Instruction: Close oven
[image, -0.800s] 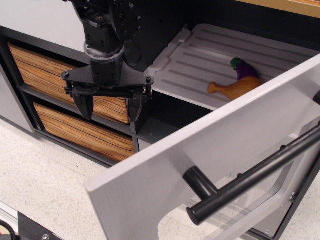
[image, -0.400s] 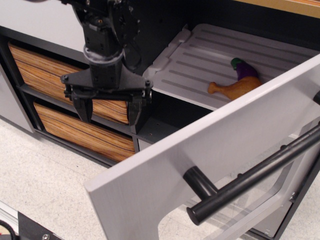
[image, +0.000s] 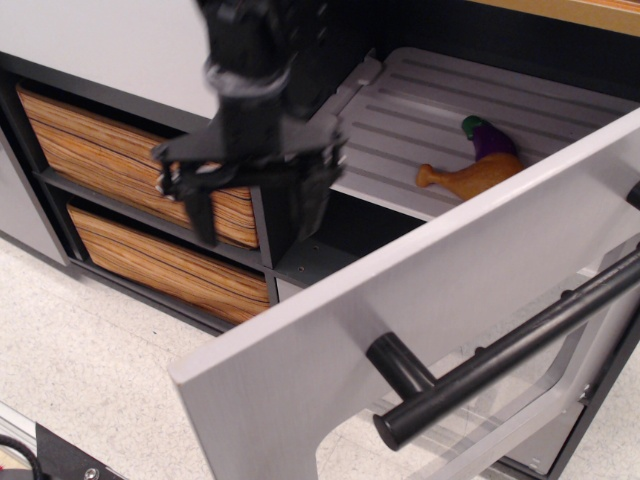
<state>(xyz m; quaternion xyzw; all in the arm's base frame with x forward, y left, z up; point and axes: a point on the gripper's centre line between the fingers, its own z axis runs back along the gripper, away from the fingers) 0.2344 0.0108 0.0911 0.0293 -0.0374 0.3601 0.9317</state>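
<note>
Oven door (image: 470, 290): hanging wide open, filling the near right of the scene, black handle (image: 510, 345) nearest.
Gripper (image: 255, 195): fingers spread apart, empty, hovering left of the door's near edge, in front of the wood-grain drawers (image: 120, 150).
Rack (image: 450, 125): holds a toy drumstick (image: 470, 178) and eggplant (image: 487, 138).
Risk: pushing near the hinge, or glancing off the slick panel, could leave the door ajar; a finger could catch behind the door.

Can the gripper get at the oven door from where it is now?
Probably yes. The gripper hangs with jaws apart and empty, left of the open oven door. Nothing lies between it and the door's near edge. The black handle is on the outer face, so a push on the door's edge looks easier.
</note>
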